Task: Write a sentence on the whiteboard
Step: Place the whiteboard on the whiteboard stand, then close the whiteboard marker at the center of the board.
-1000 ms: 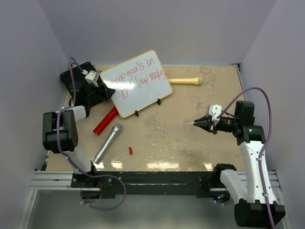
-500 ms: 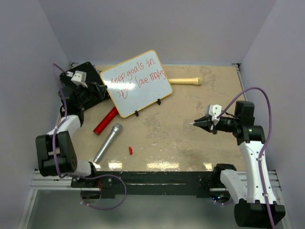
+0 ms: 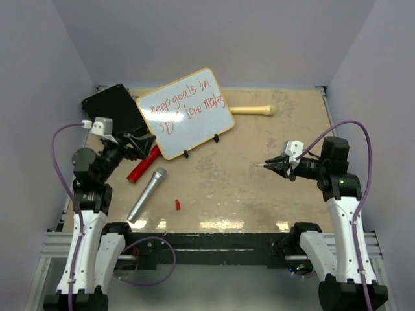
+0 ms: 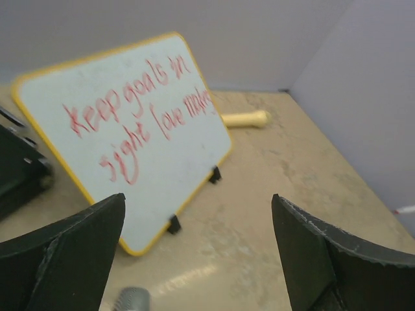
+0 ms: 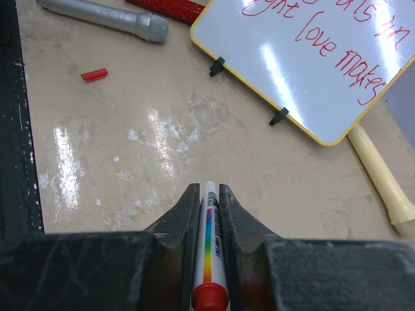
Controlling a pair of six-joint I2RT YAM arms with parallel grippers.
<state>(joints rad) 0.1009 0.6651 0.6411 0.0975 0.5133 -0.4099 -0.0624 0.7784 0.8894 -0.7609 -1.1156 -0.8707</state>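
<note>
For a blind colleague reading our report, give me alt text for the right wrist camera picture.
The right gripper, shut on a rainbow-labelled marker, hangs above the tan table. At upper right stands the yellow-framed whiteboard with its red handwritten sentence; a silver microphone and a red cap lie at upper left.

A glossy beige surface (image 3: pixel 259 188) is carrying everything. The whiteboard (image 3: pixel 194 136) is standing tilted on small black feet (image 3: pixel 187 154) toward the far left. A black case (image 3: pixel 111 103) is lying just beside its left edge, in the far left corner. A cream stick (image 3: pixel 253 109) is poking out from behind the board's right side. A red tube (image 3: pixel 138 171) is lying by the board's near left corner, with a silver microphone (image 3: pixel 146 194) lying just beside it. A small red cap (image 3: pixel 177 205) is resting near the microphone, apart from it.
</note>
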